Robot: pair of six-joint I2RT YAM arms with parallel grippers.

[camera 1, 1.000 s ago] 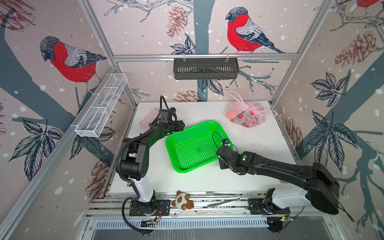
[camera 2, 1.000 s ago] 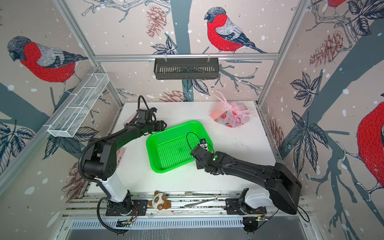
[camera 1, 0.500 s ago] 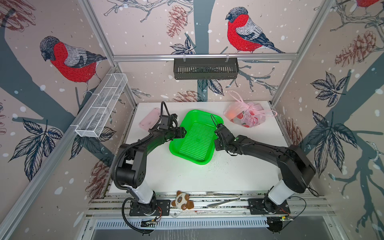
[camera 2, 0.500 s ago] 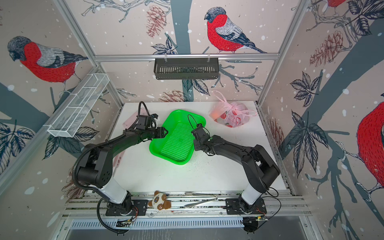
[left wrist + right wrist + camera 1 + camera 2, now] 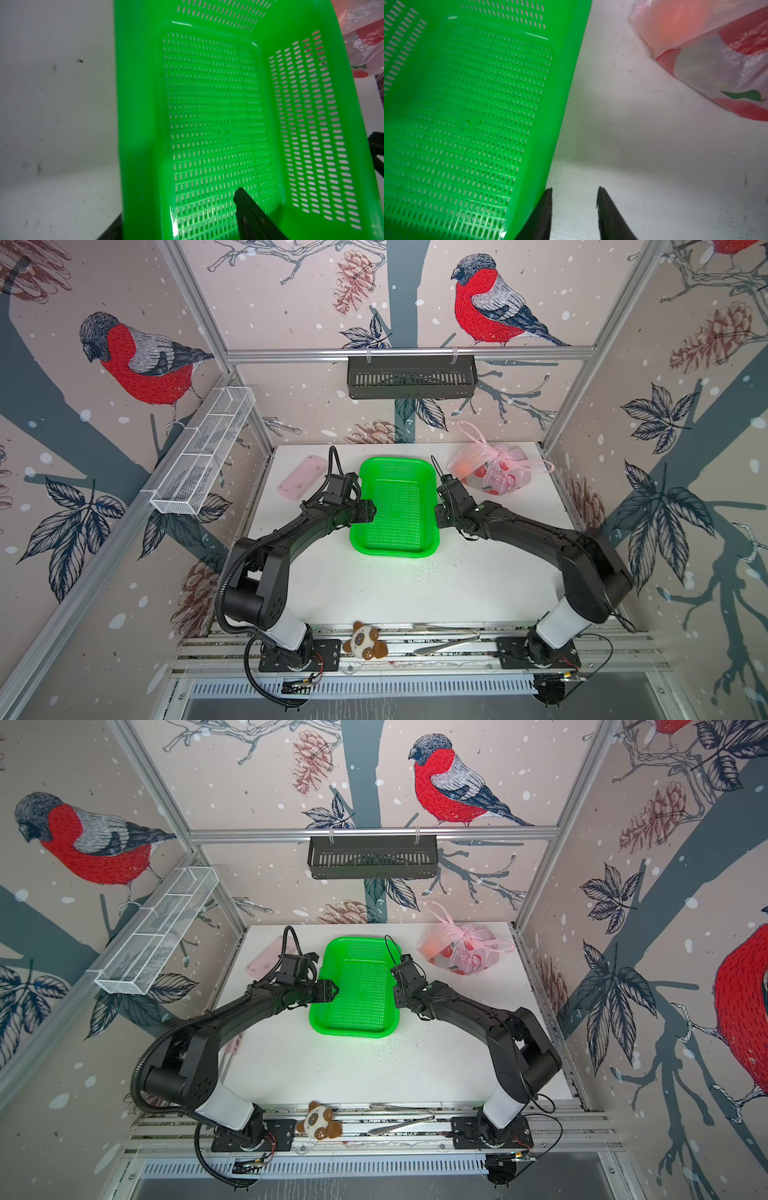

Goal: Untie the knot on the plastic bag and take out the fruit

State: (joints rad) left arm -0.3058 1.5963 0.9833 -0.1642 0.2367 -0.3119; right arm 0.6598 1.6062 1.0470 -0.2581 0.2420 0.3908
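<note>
Back left of desk (image 5: pixel 374 597): pink case (image 5: pixel 302 477), lying flat, near left arm's wrist.

Next, left gripper (image 5: pixel 369 511) at left wall of green basket (image 5: pixel 392 551). Jaws apart, astride that wall: one finger (image 5: pixel 251 212) inside above mesh floor, other outside and mostly hidden. No pinch on wall visible.

Basket mid-desk, long side running front to back, between both grippers.

Right gripper (image 5: pixel 574 190) just outside basket's right wall. Jaws apart, only bare desk between; nearer finger just beside rim, contact unclear.

Back right: bag (image 5: pixel 498 481) resting on desk, near basket yet apart, clear of both grippers. Knot (image 5: pixel 497 452) on top, tied, loops trailing to either side. Fruit (image 5: pixel 462 468) inside bag, only an orange glow legible through film.

Front rail: plush (image 5: pixel 365 645), then metal tongs (image 5: pixel 446 641).
</note>
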